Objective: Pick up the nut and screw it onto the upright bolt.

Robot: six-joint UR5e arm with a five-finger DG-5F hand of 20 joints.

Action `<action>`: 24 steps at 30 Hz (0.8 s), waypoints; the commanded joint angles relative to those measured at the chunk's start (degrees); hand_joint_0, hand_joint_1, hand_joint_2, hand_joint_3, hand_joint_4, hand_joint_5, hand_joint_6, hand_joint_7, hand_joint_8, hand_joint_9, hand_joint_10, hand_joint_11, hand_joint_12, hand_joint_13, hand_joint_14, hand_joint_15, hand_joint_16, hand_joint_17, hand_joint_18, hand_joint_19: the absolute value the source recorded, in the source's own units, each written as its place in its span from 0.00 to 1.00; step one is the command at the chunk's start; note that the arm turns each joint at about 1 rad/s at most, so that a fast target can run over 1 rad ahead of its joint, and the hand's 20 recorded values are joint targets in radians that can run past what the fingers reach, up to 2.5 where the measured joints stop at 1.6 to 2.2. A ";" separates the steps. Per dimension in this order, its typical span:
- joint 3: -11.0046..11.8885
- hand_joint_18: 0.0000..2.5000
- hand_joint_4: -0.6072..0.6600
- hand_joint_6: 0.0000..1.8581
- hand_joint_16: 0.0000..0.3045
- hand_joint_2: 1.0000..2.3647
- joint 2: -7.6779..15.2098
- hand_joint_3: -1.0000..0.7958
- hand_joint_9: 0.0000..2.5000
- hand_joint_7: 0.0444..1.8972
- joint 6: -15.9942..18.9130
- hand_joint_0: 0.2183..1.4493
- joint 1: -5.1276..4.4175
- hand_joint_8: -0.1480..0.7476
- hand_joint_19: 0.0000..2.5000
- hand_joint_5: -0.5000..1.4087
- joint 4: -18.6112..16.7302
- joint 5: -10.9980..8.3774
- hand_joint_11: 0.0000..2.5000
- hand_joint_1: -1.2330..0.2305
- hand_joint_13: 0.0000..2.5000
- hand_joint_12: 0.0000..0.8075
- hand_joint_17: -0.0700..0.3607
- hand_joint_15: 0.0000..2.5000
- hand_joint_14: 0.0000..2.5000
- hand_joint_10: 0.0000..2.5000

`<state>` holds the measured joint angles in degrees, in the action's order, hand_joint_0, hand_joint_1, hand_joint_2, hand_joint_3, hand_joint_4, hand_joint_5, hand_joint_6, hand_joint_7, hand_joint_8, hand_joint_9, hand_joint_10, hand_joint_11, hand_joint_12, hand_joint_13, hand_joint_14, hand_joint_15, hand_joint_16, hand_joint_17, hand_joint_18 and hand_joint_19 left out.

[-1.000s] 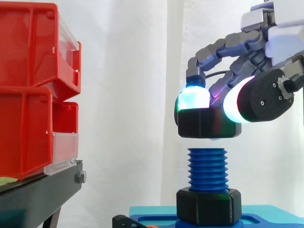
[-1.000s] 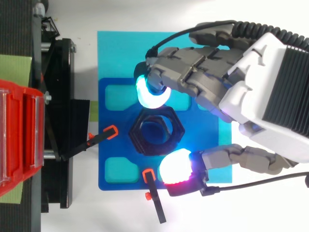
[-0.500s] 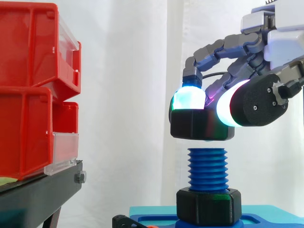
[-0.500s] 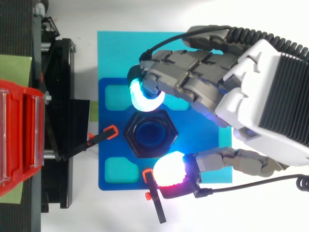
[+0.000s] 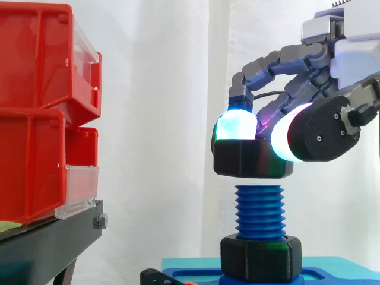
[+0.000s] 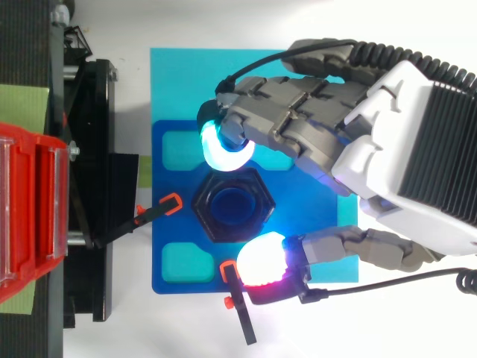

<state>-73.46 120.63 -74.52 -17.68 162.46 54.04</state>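
Observation:
A black hexagonal nut [image 5: 252, 158] hangs pinched between the glowing pads of my hand [image 5: 309, 65], a short way above the top of the blue threaded bolt [image 5: 259, 211]. From above, the nut [image 6: 231, 206] sits centred over the bolt, whose blue top shows through the nut's hole. One cyan-white fingertip [image 6: 223, 147] presses its far side and a white-red pad [image 6: 263, 260] presses its near side. The bolt stands upright in a black hexagonal base [image 5: 261, 257] on a blue plate [image 6: 168, 224].
Red bins [image 5: 41, 107] on a black stand [image 5: 53, 240] fill the left. Two black clamps with orange tips [image 6: 171, 203] lie at the plate's left and lower edges. A cyan mat [image 6: 179, 82] lies under the plate.
The hand has carried the nut left and a little down until it is centred over the bolt. In the last half second it sank slightly closer to the bolt's top.

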 commanded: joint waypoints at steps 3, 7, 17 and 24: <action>-0.01 0.22 0.72 0.27 0.16 0.00 -0.05 0.28 0.32 0.66 0.08 0.30 -0.16 0.56 0.15 0.19 0.32 -0.07 0.14 0.35 0.30 0.55 0.41 0.04 0.00 0.00; -0.01 0.22 0.72 0.27 0.16 0.00 -0.05 0.28 0.32 0.66 0.08 0.30 -0.25 0.56 0.15 0.19 0.32 -0.16 0.14 0.35 0.30 0.55 0.41 0.05 0.00 0.00; -0.01 0.22 0.72 0.27 0.15 0.00 0.04 0.28 0.32 0.66 0.08 0.30 -0.25 0.56 0.15 0.19 0.32 -0.07 0.14 0.35 0.30 0.55 0.41 0.05 0.00 0.00; 0.51 0.22 0.72 0.27 0.15 0.00 3.21 0.28 0.32 0.66 2.63 0.30 -0.25 0.56 0.16 0.19 -0.03 0.10 0.14 0.35 0.30 0.55 0.41 0.05 0.00 0.00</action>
<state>-73.31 122.81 -73.33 -17.90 162.53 54.07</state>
